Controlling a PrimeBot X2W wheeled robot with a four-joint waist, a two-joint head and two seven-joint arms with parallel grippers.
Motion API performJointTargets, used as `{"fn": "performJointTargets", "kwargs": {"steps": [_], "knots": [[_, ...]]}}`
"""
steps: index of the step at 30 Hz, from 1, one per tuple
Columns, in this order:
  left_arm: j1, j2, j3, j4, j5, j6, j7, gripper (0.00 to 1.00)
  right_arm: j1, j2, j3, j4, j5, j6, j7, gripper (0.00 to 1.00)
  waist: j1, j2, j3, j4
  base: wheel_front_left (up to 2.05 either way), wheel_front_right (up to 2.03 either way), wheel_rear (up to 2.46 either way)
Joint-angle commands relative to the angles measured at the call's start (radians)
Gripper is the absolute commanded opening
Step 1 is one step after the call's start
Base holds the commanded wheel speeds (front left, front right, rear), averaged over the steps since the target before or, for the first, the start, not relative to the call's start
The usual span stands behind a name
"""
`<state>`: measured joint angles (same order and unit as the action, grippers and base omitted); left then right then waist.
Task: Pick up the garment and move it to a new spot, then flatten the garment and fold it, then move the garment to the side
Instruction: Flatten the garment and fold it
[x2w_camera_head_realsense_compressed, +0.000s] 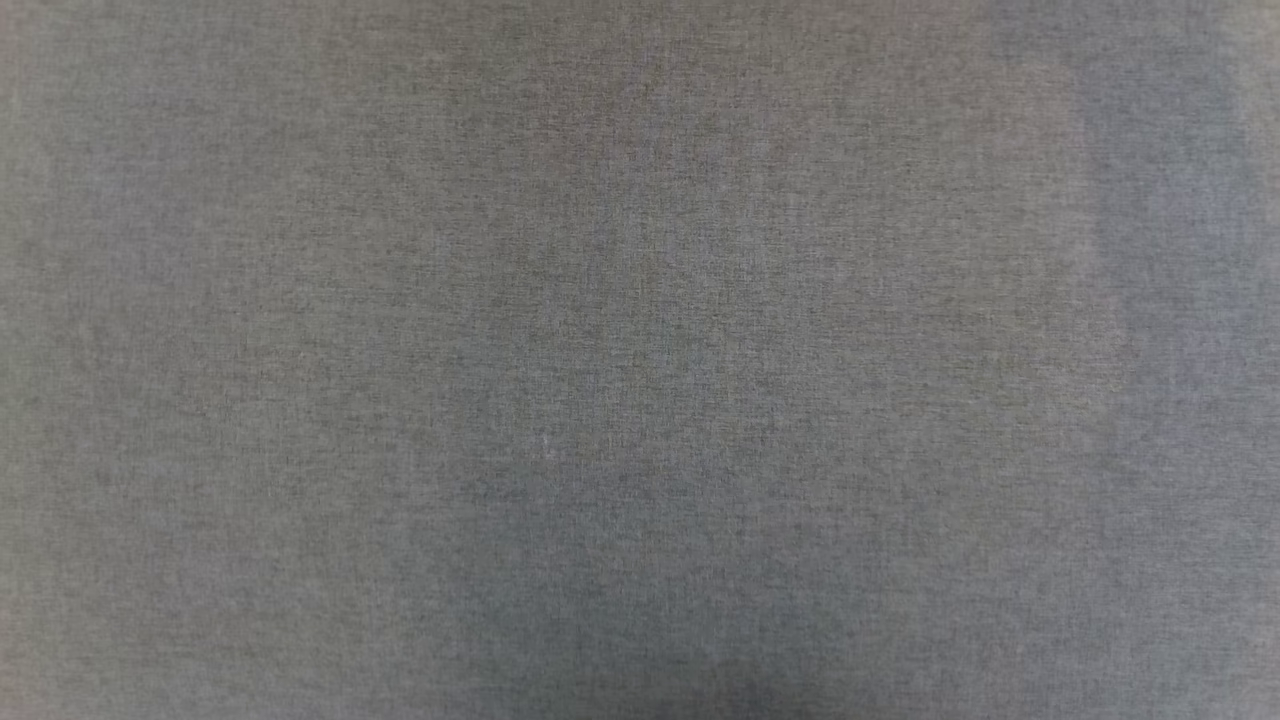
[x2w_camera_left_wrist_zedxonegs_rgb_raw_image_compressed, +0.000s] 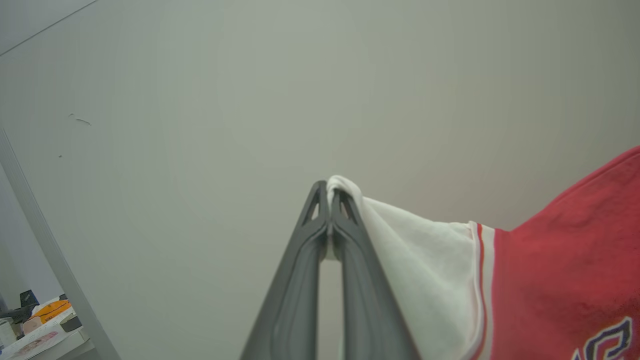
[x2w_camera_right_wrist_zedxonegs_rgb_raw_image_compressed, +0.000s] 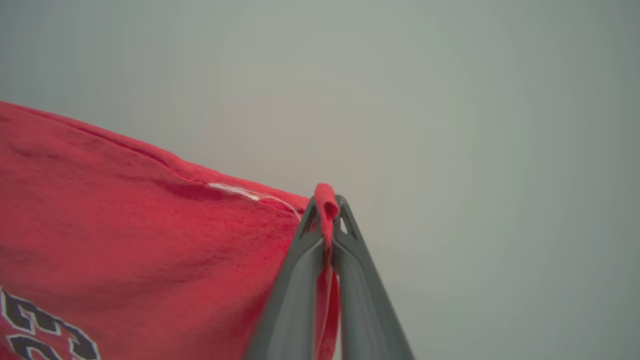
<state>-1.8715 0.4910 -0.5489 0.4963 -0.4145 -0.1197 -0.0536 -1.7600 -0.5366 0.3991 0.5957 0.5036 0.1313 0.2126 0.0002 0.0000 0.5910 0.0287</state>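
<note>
The left tool (x2w_camera_left_wrist_zedxonegs_rgb_raw_image_compressed: 329, 198) is seen fully closed, with a fold of the white sleeve (x2w_camera_left_wrist_zedxonegs_rgb_raw_image_compressed: 420, 260) of the garment (x2w_camera_left_wrist_zedxonegs_rgb_raw_image_compressed: 550, 280) pinched between its tips. From that grip the cloth is draped away to the right of the left wrist view, past the red-and-white striped trim (x2w_camera_left_wrist_zedxonegs_rgb_raw_image_compressed: 482, 280) to the red body, where part of the black, white-outlined letters (x2w_camera_left_wrist_zedxonegs_rgb_raw_image_compressed: 607, 340) is shown. The right tool (x2w_camera_right_wrist_zedxonegs_rgb_raw_image_compressed: 327, 206) is likewise closed, and a red edge of the garment is clamped in it; the red cloth is spread to the left of that view. Behind both, a pale wall (x2w_camera_left_wrist_zedxonegs_rgb_raw_image_compressed: 200, 100) is seen, and, in the left wrist view only, a cluttered bench (x2w_camera_left_wrist_zedxonegs_rgb_raw_image_compressed: 75, 345) with an orange object (x2w_camera_left_wrist_zedxonegs_rgb_raw_image_compressed: 52, 309). In the head view, a grey woven surface (x2w_camera_head_realsense_compressed: 640, 360) is shown.
</note>
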Motion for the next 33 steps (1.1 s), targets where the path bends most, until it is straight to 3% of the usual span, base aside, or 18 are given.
{"fn": "performJointTargets", "kwargs": {"steps": [1, 12, 18, 23, 30, 33], "knots": [[0.020, -0.005, -0.004, 0.011, -0.013, -0.003, -0.018, 0.00, -0.001, 0.002, 0.017, 0.016, 0.011, -0.001, -0.016, 0.00, -0.0002, 0.0000, 0.004, 0.001, 0.00, 0.00, 0.00], [0.380, 0.022, -0.062, 0.040, -0.049, 0.012, -0.147, 0.00, 0.258, -0.005, 0.194, 0.049, 0.129, -0.001, -0.130, 0.00, -0.0002, 0.0000, -0.082, 0.002, 0.00, 0.00, 0.00], [0.681, 0.025, -0.055, -0.051, -0.127, 0.062, -0.182, 0.00, 0.464, -0.054, 0.314, -0.005, 0.216, -0.001, -0.157, 0.00, -0.0002, 0.0000, -0.181, 0.018, 0.00, 0.00, 0.00], [0.981, 0.071, -0.082, -0.195, -0.150, 0.147, -0.182, 0.00, 0.670, -0.134, 0.423, -0.096, 0.292, -0.001, -0.160, 0.00, -0.0002, 0.0000, -0.283, 0.026, 0.00, 0.00, 0.00], [1.343, 0.089, -0.149, -0.319, -0.203, 0.239, -0.157, 0.00, 0.966, -0.173, 0.474, -0.143, 0.371, -0.001, -0.195, 0.00, -0.0002, 0.0000, -0.408, 0.027, 0.00, 0.00, 0.00], [1.464, 0.102, -0.172, -0.334, -0.229, 0.259, -0.149, 0.00, 1.079, -0.177, 0.477, -0.151, 0.395, -0.001, -0.208, 0.00, -0.0002, 0.0000, -0.445, 0.020, 0.00, 0.00, 0.00]]}}
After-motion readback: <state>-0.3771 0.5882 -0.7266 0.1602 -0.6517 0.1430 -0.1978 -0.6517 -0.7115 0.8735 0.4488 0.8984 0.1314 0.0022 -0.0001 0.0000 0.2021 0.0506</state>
